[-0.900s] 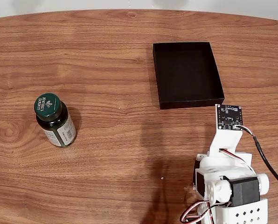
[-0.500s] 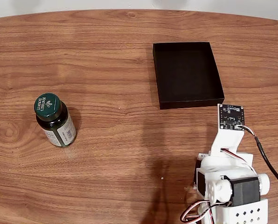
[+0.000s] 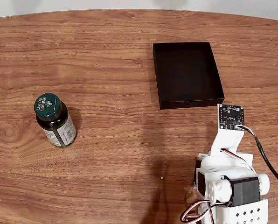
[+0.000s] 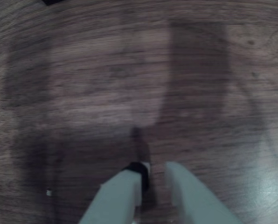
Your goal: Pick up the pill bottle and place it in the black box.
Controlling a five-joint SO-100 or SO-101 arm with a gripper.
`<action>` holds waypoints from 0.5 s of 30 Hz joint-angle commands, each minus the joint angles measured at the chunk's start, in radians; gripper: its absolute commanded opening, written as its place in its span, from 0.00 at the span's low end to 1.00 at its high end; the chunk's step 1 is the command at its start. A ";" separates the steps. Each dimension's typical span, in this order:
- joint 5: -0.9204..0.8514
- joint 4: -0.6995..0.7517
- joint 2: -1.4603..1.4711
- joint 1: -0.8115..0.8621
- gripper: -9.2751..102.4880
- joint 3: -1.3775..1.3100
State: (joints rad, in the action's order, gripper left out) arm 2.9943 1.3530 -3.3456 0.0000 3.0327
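Pill bottle (image 3: 55, 120) upright on table (image 3: 111, 154), apart from black box (image 3: 187, 73).

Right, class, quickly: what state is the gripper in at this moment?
Gripper: fully shut, holding nothing; it hangs over bare table.

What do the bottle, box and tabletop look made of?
Pill bottle: dark green translucent body with highlights, likely plastic or glass; paper label.
Black box: matte black with thin walls, maybe card or plastic.
Table: wood grain, smooth; could be veneer or laminate.
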 commanded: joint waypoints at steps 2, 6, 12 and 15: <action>-0.031 0.155 0.006 0.006 0.09 -0.003; -0.026 0.155 0.006 0.005 0.09 -0.003; -0.020 0.150 0.006 -0.044 0.08 -0.003; 0.003 0.130 0.006 -0.038 0.09 -0.003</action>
State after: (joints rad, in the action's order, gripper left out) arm 2.9943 1.3530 -3.3456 -0.0414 3.0327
